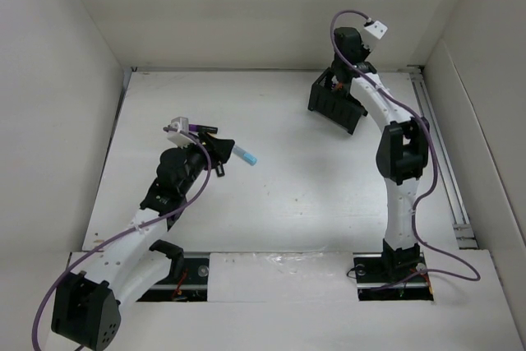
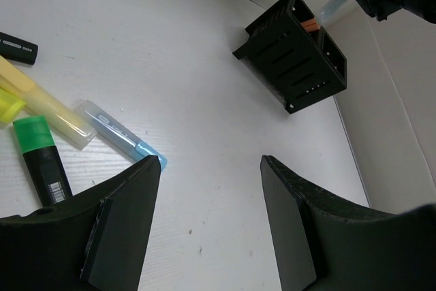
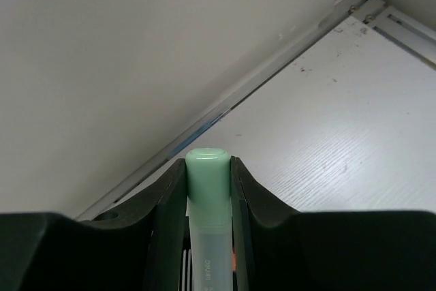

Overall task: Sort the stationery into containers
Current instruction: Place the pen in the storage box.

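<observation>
Highlighter (image 3: 207,189), pale green, clamped in right gripper (image 3: 208,168) at far-edge organiser (image 2: 293,56) — print illegible; left gripper (image 2: 211,163) agape, empty — its view alone shows a marker (image 2: 42,161) barcode.

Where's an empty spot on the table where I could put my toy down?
The biggest bare patch is the middle of the table, between the blue pen and the right arm. The far-left corner behind the left gripper is bare too. It's crowded by the left gripper, where pens lie bunched, and around the organiser box.
</observation>
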Motion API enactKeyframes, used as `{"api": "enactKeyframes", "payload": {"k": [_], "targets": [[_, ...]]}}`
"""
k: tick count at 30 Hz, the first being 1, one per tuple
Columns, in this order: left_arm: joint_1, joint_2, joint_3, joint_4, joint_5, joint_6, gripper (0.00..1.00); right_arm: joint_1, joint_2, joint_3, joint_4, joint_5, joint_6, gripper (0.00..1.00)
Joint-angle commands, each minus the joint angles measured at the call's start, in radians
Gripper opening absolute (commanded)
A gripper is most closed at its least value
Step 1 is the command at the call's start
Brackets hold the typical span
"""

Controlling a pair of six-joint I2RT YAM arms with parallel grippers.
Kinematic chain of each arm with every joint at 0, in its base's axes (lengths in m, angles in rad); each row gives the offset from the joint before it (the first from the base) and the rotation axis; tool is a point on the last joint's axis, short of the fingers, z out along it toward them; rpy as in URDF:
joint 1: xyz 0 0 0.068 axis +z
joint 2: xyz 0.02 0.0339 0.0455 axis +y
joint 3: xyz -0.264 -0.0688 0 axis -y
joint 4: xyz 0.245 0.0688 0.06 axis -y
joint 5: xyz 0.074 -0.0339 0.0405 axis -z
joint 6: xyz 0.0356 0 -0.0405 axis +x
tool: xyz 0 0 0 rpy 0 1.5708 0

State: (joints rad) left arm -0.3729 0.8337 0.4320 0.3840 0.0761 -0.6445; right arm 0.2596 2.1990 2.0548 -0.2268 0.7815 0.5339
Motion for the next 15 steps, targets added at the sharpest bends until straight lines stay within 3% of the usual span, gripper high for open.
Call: {"api": "enactKeyframes", "payload": {"k": [1,13,15], "targets": [[0.000,-0.001,0.034,0.049,0.016,0.006,0.58,0.023,-0.012,-0.024,0.092,0.080,-0.035,0.04],[0.000,-0.022,0.027,0.046,-0.004,0.006,0.58,0.082,0.007,-0.110,0.156,0.202,-0.054,0.09],[0.000,-0.022,0.037,0.033,0.010,0.006,0.58,0.105,-0.016,-0.133,0.165,0.225,-0.054,0.18]]}}
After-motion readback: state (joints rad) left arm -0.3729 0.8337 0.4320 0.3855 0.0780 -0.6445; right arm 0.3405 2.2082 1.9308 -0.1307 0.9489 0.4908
